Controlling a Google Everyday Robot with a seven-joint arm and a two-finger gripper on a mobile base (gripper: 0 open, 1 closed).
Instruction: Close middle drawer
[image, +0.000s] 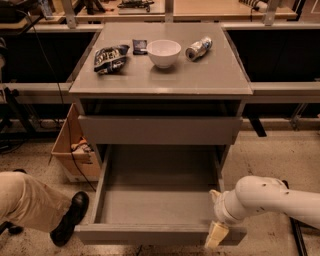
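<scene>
Claw (216, 234) hangs at the right front corner of the middle drawer (155, 202), which sticks far out. It is apart. Pushing only that corner might jam the drawer crooked.

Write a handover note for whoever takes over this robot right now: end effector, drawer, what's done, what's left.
End effector: low, at the right end of the middle drawer's front panel; contact cannot be confirmed.
Middle drawer: pulled far out of the cabinet, nothing visible inside.
Done: arm brought to the drawer front.
Left: push the front panel in until the drawer is shut.
Caution: a person's shoe is beside the drawer's left front corner.
</scene>
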